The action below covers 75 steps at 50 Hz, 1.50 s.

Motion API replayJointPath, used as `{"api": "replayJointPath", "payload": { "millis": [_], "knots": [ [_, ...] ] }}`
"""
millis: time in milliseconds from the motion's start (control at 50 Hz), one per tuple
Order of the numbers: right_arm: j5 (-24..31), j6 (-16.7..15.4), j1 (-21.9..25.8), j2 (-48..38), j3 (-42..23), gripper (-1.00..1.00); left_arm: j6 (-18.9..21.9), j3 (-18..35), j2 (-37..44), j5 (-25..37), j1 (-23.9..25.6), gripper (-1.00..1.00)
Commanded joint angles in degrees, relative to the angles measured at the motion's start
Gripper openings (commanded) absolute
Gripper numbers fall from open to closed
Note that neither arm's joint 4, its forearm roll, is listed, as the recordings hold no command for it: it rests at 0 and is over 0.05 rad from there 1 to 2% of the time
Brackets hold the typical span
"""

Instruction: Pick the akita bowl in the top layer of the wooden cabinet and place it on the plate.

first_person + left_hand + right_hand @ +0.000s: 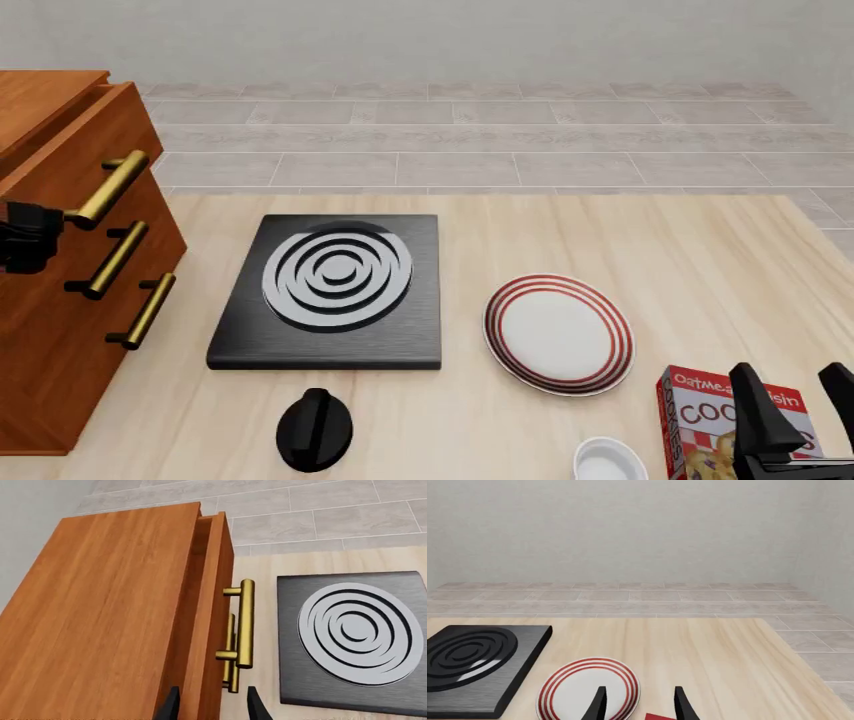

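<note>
The wooden cabinet (54, 330) stands at the table's left edge. Its top layer (212, 580) is pulled out a small way, and a narrow dark gap shows behind the drawer front. The brass bar handle (246, 622) of that drawer lies just ahead of my left gripper (213, 707), which is open and holds nothing. In the front view my left gripper (22, 238) hovers by the near end of the top handle (110, 188). The akita bowl is hidden. The plate (558, 333) lies right of centre. My right gripper (795, 400) is open at the front right, near the plate (587, 692).
A black square stove (334, 288) with white spiral rings lies between cabinet and plate. A black knobbed object (315, 430) sits at the front. A plain white small bowl (610, 464) and a red cookie box (714, 420) stand beside my right gripper.
</note>
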<state>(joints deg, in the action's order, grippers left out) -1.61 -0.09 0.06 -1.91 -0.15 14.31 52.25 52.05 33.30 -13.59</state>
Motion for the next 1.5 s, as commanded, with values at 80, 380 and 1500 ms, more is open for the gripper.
{"api": "replayJointPath", "payload": {
  "millis": [80,380,1500],
  "knots": [
    [0.00,-0.01,0.00,-0.01,0.00,1.00,0.04,-1.66,-0.08,-0.80,-0.25,1.00],
    [0.01,0.00,0.00,0.01,0.00,1.00,1.25,-3.91,-0.30,-2.27,-1.50,1.00],
    [1.64,0.01,-0.10,1.81,-0.08,1.00,-6.80,-2.16,2.46,-0.25,7.85,1.00]
  ]
}}
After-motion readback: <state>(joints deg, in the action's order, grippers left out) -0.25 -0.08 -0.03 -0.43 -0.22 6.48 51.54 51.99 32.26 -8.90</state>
